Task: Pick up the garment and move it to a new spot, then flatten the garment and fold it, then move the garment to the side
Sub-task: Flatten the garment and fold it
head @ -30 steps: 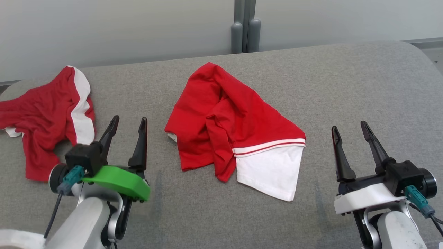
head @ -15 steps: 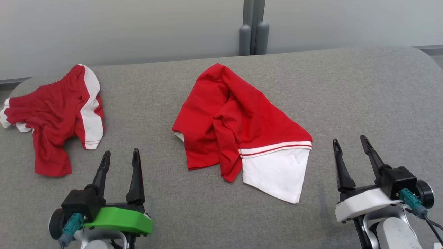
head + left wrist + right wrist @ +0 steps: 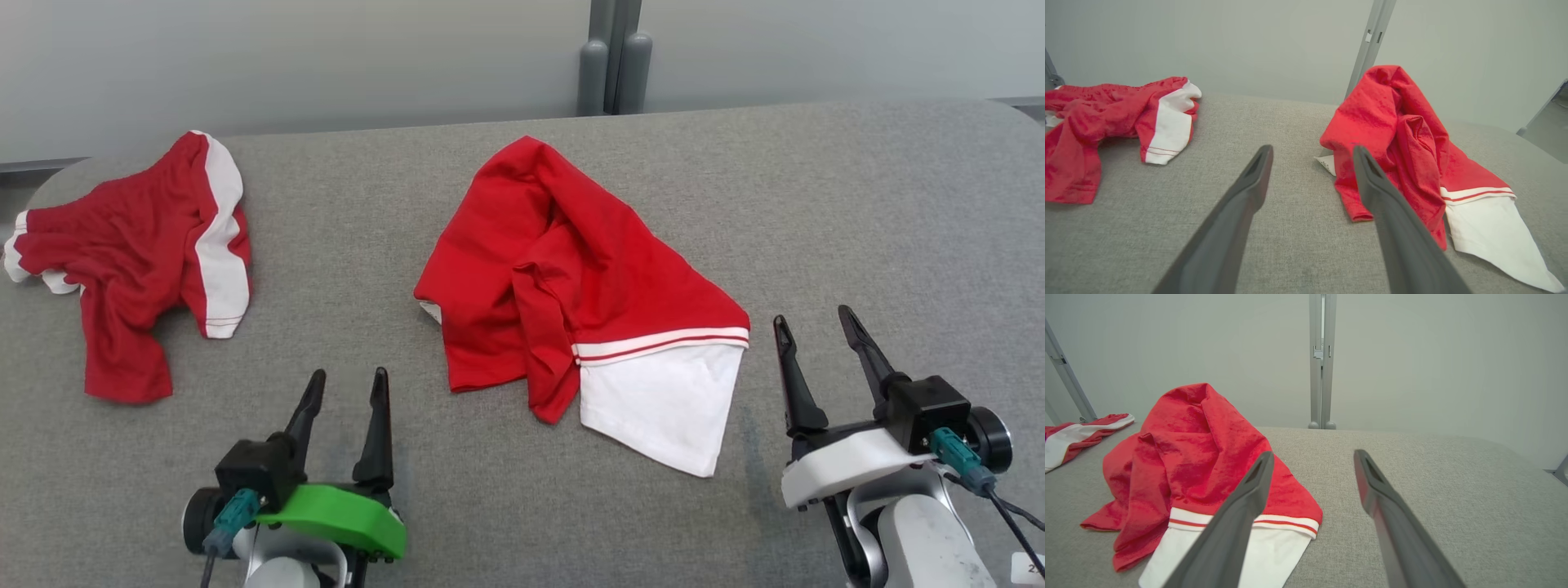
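Observation:
A crumpled red garment (image 3: pixel 555 269) with a white panel and striped hem lies mid-table; it also appears as the red garment (image 3: pixel 1392 130) on the right of the left wrist view and the red garment (image 3: pixel 1196 457) on the left of the right wrist view. My left gripper (image 3: pixel 349 377) is open and empty over bare cloth, near and to the left of it; from the wrist, the left gripper (image 3: pixel 1312 150) points just left of its near edge. My right gripper (image 3: pixel 813 317) is open and empty, just right of the white corner; the right gripper (image 3: pixel 1313 454) holds nothing.
A second red garment with a white stripe (image 3: pixel 131 253) lies bunched at the table's far left, also seen as the striped garment (image 3: pixel 1106 110). The grey fabric-covered table (image 3: pixel 857 204) has rounded corners and ends at a pale wall with a grey post (image 3: pixel 616 61).
The head camera has shifted. My left gripper has drawn back from beside the striped garment toward the near edge. My right gripper stands a little closer to the white corner. Both stay open.

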